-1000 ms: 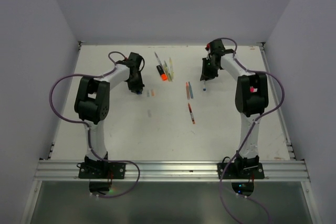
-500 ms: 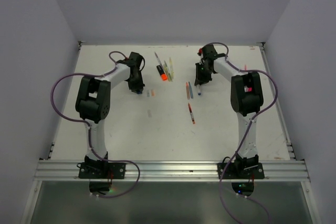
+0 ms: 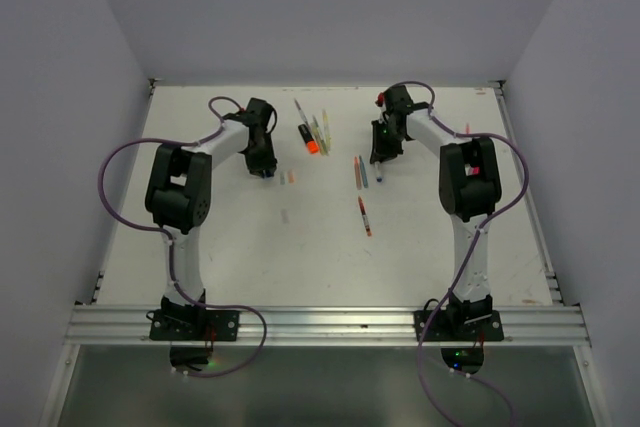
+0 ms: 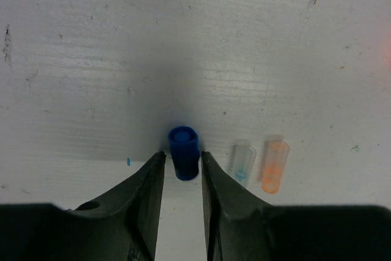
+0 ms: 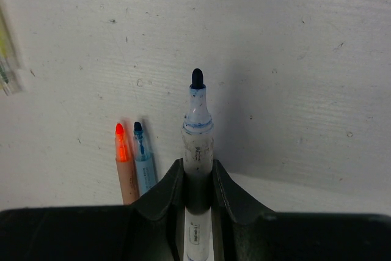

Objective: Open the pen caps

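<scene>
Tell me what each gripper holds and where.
The left gripper is opening around the blue cap, at its near end. The right gripper clamps the uncapped pen on its barrel, below the tip.

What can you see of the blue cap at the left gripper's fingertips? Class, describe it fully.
The blue cap is a short, stubby tube of smooth dark blue plastic, off its pen. Its far end shows a lighter blue round face. It sits between the fingertips of the left gripper, pointing away from the wrist camera, with the scuffed white table behind it. The fingers flank it closely but are opening, not pinching it. In that view a clear bluish cap and an orange cap lie apart to its right.
</scene>
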